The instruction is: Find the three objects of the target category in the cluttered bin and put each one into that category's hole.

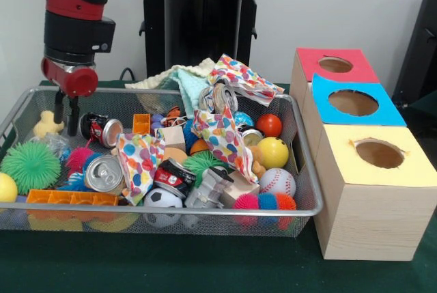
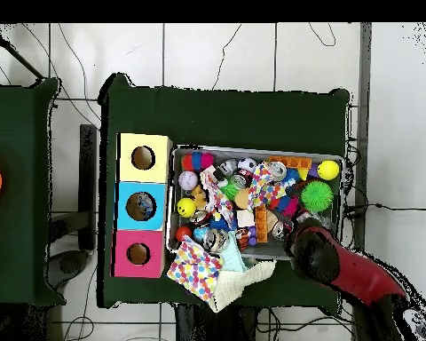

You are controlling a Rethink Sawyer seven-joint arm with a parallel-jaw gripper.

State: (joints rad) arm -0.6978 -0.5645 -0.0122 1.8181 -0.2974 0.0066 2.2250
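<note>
Two dark fingers (image 1: 72,117) hang from the red gripper (image 1: 65,123) into the wire bin (image 1: 171,210), the jaws fully open with nothing between them. They stand just beside a crushed red and black can (image 1: 101,129), which lies on its side, and near a pale yellow duck (image 1: 48,124) in the bin's corner; whether a fingertip touches the can cannot be told. The red and black arm (image 2: 354,277) comes in over that same corner in the overhead view. More cans lie in the heap: a silver one (image 1: 104,173) with its end facing out, a red and black one (image 1: 173,176) near the middle, and a silver one (image 1: 224,96) raised among the spotted cloths (image 1: 220,136). A green spiky ball (image 1: 30,166), an orange block (image 1: 72,198), a soccer ball (image 1: 162,201), a baseball (image 1: 277,182), a yellow ball (image 1: 272,152) and a red ball (image 1: 269,125) also fill the bin. Beside the bin on the green counter (image 1: 136,266) stand three wooden boxes in a row, each with a round hole in its top: red (image 1: 334,65), blue (image 1: 354,103) and yellow (image 1: 379,154).
</note>
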